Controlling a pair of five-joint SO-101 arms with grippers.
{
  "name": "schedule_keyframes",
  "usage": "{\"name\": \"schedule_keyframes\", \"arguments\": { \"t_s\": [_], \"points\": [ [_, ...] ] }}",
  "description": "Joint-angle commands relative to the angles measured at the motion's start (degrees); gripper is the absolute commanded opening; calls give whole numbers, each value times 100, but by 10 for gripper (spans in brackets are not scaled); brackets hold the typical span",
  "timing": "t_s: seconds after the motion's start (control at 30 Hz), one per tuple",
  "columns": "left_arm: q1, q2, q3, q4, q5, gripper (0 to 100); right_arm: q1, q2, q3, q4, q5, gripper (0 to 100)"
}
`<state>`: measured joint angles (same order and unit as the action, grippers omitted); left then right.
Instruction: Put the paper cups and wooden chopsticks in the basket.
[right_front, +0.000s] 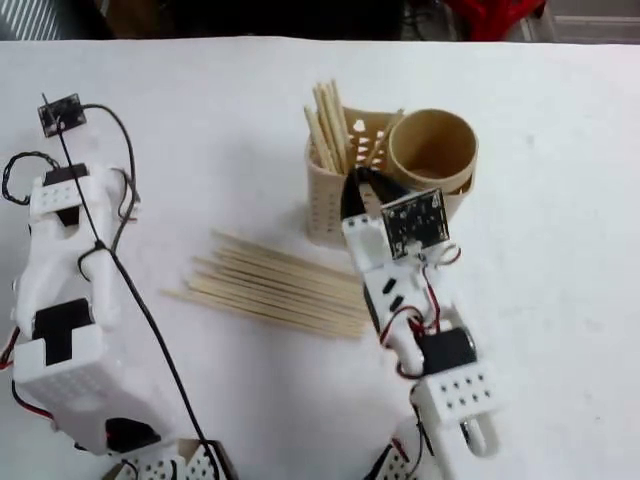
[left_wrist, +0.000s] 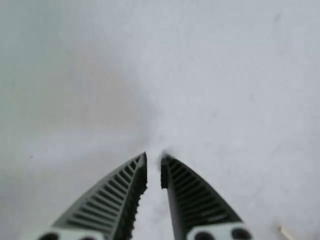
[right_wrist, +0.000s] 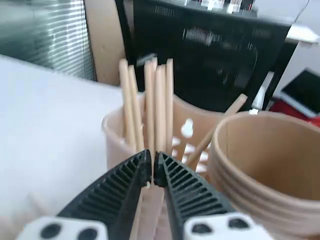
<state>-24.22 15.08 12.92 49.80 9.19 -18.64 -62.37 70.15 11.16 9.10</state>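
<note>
A white table (right_front: 560, 330) lies under soft, even light. Beyond the table's far edge hang slatted window blinds (right_wrist: 40, 30), with a tan wooden upright (right_wrist: 102, 40) just beside them and a dark, glossy cabinet (right_wrist: 210, 55) next along. A red object (right_wrist: 295, 111) sits behind the table near the cabinet.

- The basket (right_front: 322, 208): its near wall is partly hidden behind the right gripper (right_front: 362, 180).
- The paper cup (right_wrist: 260, 165): cut off by the picture's edge.
- A chopstick tip (left_wrist: 283, 231): blurred, cut off at the edge.
</note>
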Motion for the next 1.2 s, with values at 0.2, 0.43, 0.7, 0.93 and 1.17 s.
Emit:
{"name": "schedule_keyframes", "arguments": {
  "t_s": [0.2,0.43,0.7,0.93,1.17],
  "points": [
    [92,-22,0,-79,-70,72,-1780,-1147,976,1147,1609,24],
    [92,-22,0,-79,-70,72,-1991,-1182,1758,-207,2224,24],
    [92,-31,0,-70,-70,71,-1754,-1191,1741,-268,2207,24],
    [84,-31,0,-62,-70,70,-1780,-1191,1749,-268,2207,24],
    [84,-31,0,-62,-70,72,-1780,-1191,1758,-277,2207,24]
  ]
}}
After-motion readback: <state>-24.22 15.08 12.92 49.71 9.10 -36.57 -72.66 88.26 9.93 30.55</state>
